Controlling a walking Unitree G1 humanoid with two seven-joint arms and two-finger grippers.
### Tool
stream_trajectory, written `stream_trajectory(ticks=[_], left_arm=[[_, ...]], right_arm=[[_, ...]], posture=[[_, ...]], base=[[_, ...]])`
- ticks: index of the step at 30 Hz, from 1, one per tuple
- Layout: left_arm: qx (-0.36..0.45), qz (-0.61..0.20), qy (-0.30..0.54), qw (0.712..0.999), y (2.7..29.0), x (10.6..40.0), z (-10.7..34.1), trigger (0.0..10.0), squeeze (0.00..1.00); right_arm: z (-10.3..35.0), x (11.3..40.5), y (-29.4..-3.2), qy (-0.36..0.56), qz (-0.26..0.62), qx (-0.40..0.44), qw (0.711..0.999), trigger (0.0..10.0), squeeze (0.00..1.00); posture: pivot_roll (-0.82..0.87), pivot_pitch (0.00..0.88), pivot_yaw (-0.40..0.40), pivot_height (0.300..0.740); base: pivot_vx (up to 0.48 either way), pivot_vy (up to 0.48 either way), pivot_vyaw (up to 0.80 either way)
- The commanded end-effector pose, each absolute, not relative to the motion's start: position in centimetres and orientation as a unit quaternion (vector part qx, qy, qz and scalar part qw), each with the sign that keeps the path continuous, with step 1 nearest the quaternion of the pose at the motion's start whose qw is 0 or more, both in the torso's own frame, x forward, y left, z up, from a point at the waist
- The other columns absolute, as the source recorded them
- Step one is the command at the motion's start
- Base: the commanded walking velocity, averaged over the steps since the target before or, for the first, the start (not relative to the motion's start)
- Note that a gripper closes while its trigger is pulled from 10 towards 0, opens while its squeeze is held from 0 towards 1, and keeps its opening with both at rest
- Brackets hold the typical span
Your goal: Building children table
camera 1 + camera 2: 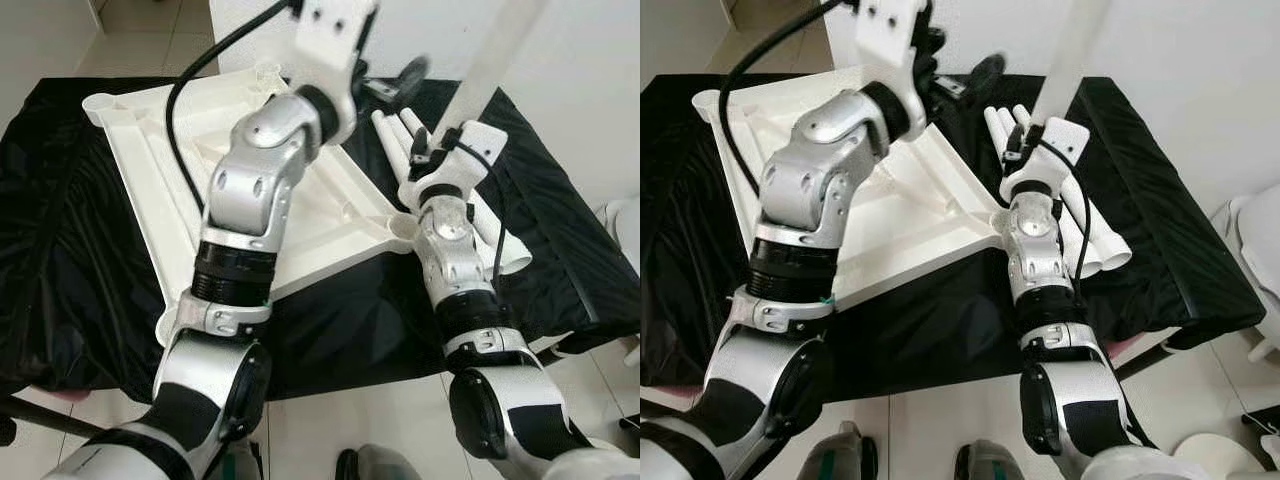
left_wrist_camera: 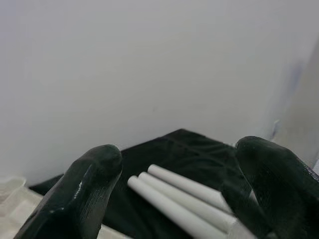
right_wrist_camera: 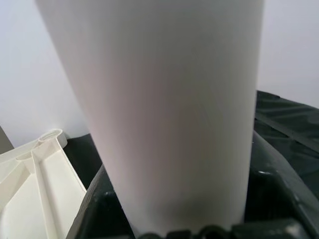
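Although the left arm's silver elbow covers the middle of it, the white moulded plastic tabletop (image 1: 150, 190) can be seen lying upside down on the black-draped surface (image 1: 60, 260), its ribbed underside up and one round corner socket (image 1: 403, 226) just beside the right forearm. Its near corner is hidden behind the left arm, and the left claw itself is cut off by the top edge of the left eye view. Right of the tabletop, a row of loose white plastic tube legs (image 1: 1095, 240) lies on the cloth, partly covered by the right arm. The right claw (image 1: 1040, 135) holds one long white tube leg (image 1: 1070, 55) upright over that corner, the tube's upper end running out of frame. Bare black cloth lies to the right of the tubes up to the surface's edge, with pale tiled floor (image 1: 940, 420) in front. From the left wrist, the left claw (image 2: 182, 174) stands wide apart with nothing between its black fingers (image 2: 84, 189); past them three of the loose tubes lie side by side on the cloth before a white wall (image 2: 149, 59). From the right wrist, the held tube fills most of the picture, clamped at its base between the black fingers, with a corner of the tabletop beside it.
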State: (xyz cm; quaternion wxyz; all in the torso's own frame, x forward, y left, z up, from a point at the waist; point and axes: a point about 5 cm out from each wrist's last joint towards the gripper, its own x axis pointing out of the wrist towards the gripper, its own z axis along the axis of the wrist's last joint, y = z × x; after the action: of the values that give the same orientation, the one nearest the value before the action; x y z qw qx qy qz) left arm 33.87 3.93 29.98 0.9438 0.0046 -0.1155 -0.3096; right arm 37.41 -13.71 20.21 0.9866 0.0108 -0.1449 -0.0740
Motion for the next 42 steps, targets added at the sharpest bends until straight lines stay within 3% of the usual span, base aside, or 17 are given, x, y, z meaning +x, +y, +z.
stream_trajectory(ticks=[1,8,15,21,26,42], left_arm=[[0.011,-0.286,-0.088,0.954,4.5,34.2,28.5,10.0,0.0],[0.03,-0.218,-0.06,0.974,6.8,34.6,24.9,10.0,0.0],[0.068,-0.209,-0.087,0.972,7.9,33.8,22.9,10.0,0.0],[0.044,-0.229,-0.096,0.968,8.2,33.2,21.7,10.0,0.0],[0.079,-0.307,-0.093,0.944,7.4,31.8,20.2,10.0,0.0],[0.142,-0.37,-0.082,0.914,6.1,30.7,18.5,10.0,0.0]], right_arm=[[20.5,37.3,-14.1,-0.148,-0.068,0.008,0.987,10.0,0.0],[21.2,37.4,-14.2,-0.154,-0.043,0.012,0.987,10.0,0.0],[21.5,37.3,-14.1,-0.152,-0.017,0.003,0.988,10.0,0.0],[21.2,37.1,-14.1,-0.149,0.002,-0.002,0.989,10.0,0.0],[20.6,36.7,-14.0,-0.143,0.037,-0.013,0.989,10.0,0.0],[18.5,36.3,-13.5,-0.083,0.082,-0.056,0.992,10.0,0.0]], posture=[[0.0,0.0,-0.012,0.74],[0.0,0.0,-0.013,0.74],[0.0,0.0,-0.01,0.74],[-0.01,0.0,-0.013,0.74],[-0.02,0.0,-0.018,0.74],[-0.02,0.0,-0.019,0.74]], base=[[0.0,0.0,0.0],[0.0,0.0,0.0],[0.0,0.0,0.0],[0.0,0.0,0.0],[0.0,0.0,0.0],[0.0,0.0,0.0]])
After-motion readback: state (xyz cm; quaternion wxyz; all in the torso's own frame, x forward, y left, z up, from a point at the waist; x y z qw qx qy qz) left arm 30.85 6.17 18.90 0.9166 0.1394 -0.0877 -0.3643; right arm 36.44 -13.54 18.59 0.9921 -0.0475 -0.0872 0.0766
